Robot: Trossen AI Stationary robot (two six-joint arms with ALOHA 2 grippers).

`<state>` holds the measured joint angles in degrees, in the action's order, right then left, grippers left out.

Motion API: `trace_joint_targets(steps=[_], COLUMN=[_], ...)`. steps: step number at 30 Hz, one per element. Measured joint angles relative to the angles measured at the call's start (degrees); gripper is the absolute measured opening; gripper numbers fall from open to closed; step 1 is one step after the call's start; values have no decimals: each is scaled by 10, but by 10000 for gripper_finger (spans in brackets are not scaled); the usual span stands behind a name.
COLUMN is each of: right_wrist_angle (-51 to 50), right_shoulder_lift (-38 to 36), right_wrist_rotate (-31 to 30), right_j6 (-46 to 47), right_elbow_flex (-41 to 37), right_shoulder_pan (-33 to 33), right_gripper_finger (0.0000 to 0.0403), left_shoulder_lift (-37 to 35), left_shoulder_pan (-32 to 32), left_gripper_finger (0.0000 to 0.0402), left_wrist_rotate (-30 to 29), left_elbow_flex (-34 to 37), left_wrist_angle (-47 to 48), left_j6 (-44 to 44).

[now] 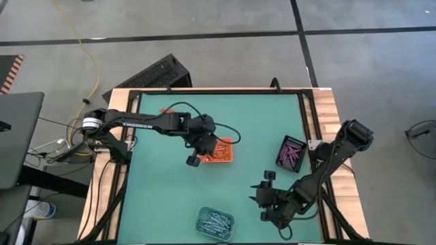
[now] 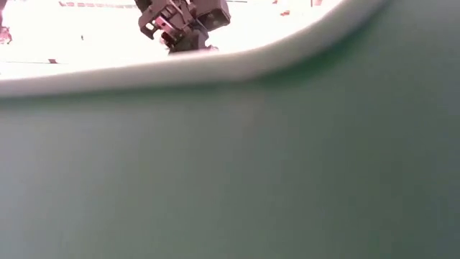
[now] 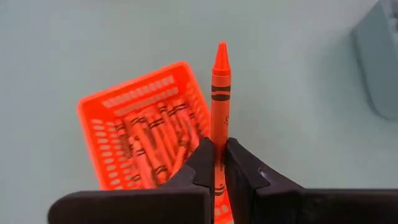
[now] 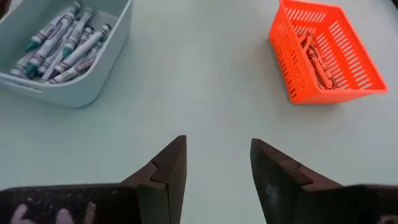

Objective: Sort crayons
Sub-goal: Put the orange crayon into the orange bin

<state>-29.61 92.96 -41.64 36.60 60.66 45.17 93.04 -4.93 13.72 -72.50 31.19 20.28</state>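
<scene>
- A green surface (image 1: 170, 197) framed in wood carries three small trays: an orange basket (image 1: 219, 151), a black tray (image 1: 291, 152) and a pale one (image 1: 215, 222).
- The left hand (image 3: 219, 163) hovers at the orange basket, pinched shut on one orange crayon (image 3: 219, 93) that points away from the fingers.
- The right hand (image 4: 217, 163) waits with jaws part open, between the black and pale trays.
- More orange crayons (image 3: 155, 140) lie in the basket, blue-grey crayons (image 4: 65, 40) in the pale tray and purple crayons (image 1: 293, 151) in the black one.
- The low view is mostly blocked by green.
</scene>
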Motion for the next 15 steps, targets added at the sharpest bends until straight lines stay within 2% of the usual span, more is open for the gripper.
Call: trace_joint_targets(steps=[3, 6, 9, 15], right_wrist_angle=[5, 13, 29, 35], right_shoulder_lift=[2, 0, -3, 0], right_wrist_rotate=[-10, -32, -53, -58], right_j6=[0, -3, -20, -25], right_elbow_flex=[0, 0, 1, 0], right_shoulder_pan=[-3, -2, 3, 14], right_gripper_finger=[169, 169, 169, 169], left_shoulder_lift=[16, 39, 56, 64], left_shoulder_pan=[0, 2, 1, -1], left_gripper_finger=[18, 43, 73, 137], left_wrist_rotate=[34, 34, 16, -30], left_elbow_flex=[1, 3, 2, -11], left_wrist_angle=[-8, 0, -1, 31], left_j6=[0, -7, -11, 4])
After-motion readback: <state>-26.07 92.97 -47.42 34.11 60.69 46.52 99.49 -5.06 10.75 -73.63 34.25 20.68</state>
